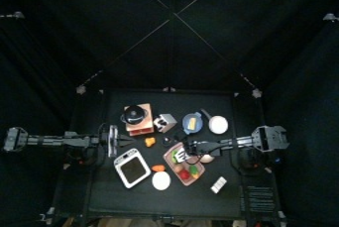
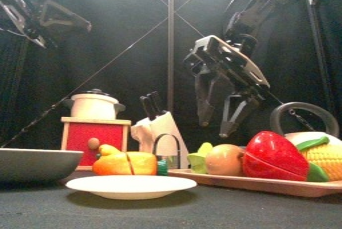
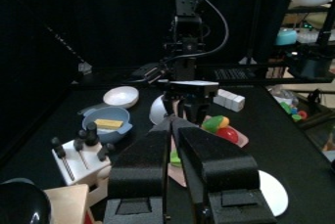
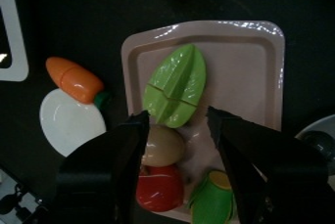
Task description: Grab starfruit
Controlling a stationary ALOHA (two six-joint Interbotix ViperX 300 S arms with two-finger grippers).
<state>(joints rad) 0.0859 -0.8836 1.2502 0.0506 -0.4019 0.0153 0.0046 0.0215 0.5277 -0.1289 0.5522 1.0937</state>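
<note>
The green starfruit (image 4: 178, 83) lies on a pink tray (image 4: 249, 42), beside an onion (image 4: 163, 149) and a red pepper (image 4: 159, 186). My right gripper (image 4: 190, 135) is open and hangs just above the tray, with its jaws on either side of the starfruit's near end and the onion. In the front view the right gripper (image 2: 221, 91) hangs apart from the tray's food, and the starfruit (image 2: 201, 157) peeks out left of the onion. My left gripper (image 3: 177, 164) rests at the table's left side (image 1: 117, 138), jaws close together and empty.
A carrot (image 4: 74, 79) lies beside a white plate (image 4: 66, 120) next to the tray. A knife block (image 2: 160, 133), a red box with a white pot (image 2: 94, 123), a grey bowl (image 2: 34, 163) and a white tablet (image 1: 130, 169) stand nearby. Corn (image 2: 325, 158) lies at the tray's end.
</note>
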